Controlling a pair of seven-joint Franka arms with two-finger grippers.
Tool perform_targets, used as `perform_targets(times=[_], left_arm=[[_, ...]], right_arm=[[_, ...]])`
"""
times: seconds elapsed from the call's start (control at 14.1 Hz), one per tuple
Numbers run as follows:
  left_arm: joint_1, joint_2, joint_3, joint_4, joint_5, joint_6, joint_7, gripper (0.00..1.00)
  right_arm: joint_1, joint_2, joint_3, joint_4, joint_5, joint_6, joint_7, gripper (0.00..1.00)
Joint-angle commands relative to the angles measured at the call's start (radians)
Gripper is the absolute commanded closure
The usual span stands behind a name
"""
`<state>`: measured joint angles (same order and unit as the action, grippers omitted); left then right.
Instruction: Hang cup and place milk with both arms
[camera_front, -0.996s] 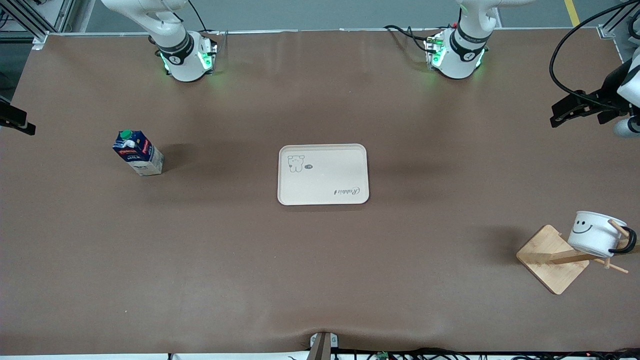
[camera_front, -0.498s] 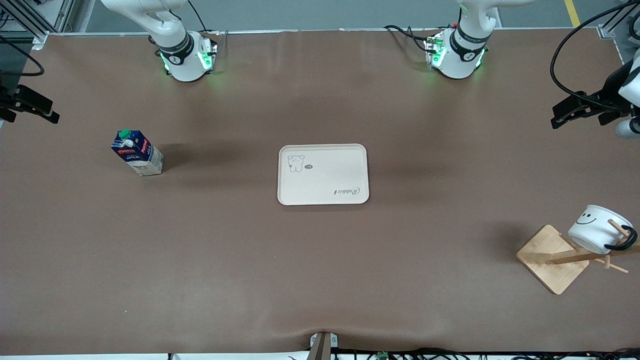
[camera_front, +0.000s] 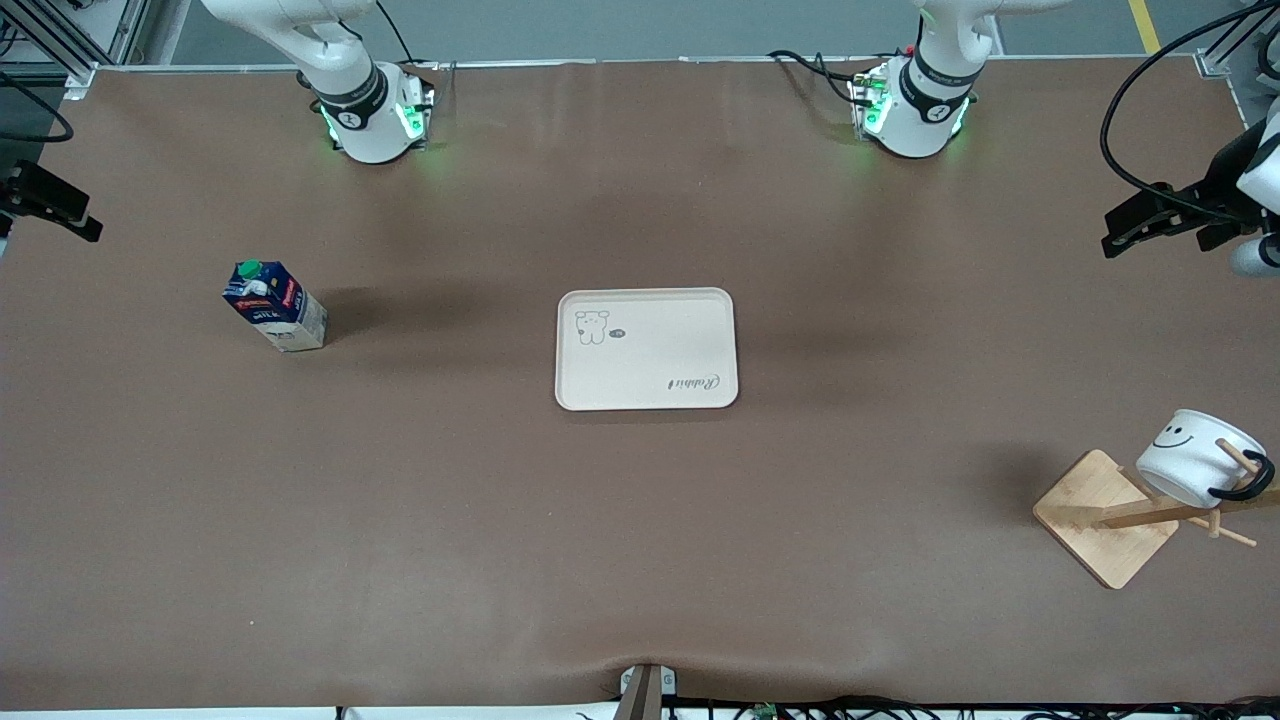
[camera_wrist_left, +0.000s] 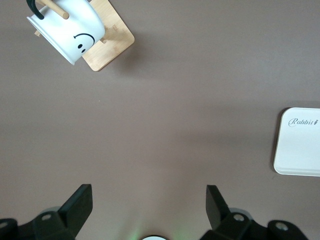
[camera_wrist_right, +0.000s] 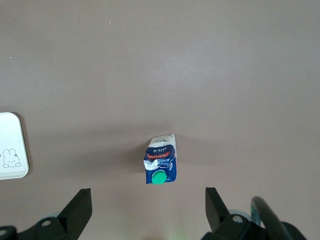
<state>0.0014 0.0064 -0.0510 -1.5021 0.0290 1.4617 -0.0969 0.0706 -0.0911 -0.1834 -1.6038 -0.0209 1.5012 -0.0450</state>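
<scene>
The cup (camera_front: 1195, 468), white with a black smiley, hangs tilted by its black handle on a peg of the wooden rack (camera_front: 1100, 520) at the left arm's end of the table. In the left wrist view the cup (camera_wrist_left: 67, 35) is well away from my left gripper (camera_wrist_left: 149, 200), which is open and empty. The left gripper (camera_front: 1115, 232) hovers over that end's table edge. The milk (camera_front: 275, 305) stands upright toward the right arm's end. My right gripper (camera_front: 75, 215) hovers over that end's edge. In the right wrist view the right gripper (camera_wrist_right: 148, 202) is open, high above the milk (camera_wrist_right: 161, 166).
A cream tray (camera_front: 646, 390) with a rabbit print lies at the table's middle, between milk and rack, and shows at the edge of both wrist views as the tray (camera_wrist_left: 300, 160) and the tray (camera_wrist_right: 12, 170). A black cable (camera_front: 1130, 90) loops above the left gripper.
The cup has swung on its peg to a more tilted hang. My right gripper has come in from the view's edge and risen a little. The left gripper has hardly moved.
</scene>
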Motion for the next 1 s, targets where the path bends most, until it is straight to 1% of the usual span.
perform_targets(times=[0.0, 0.92], left_arm=[[-0.001, 0.007, 0.003, 0.019, 0.002, 0.0, 0.002, 0.0], [-0.009, 0.003, -0.004, 0.017, 0.002, -0.006, -0.009, 0.0]], right_arm=[[-0.008, 0.011, 0.004, 0.03, -0.014, -0.018, 0.016, 0.0], [-0.015, 0.021, -0.001, 0.03, -0.01, -0.013, 0.016, 0.0]])
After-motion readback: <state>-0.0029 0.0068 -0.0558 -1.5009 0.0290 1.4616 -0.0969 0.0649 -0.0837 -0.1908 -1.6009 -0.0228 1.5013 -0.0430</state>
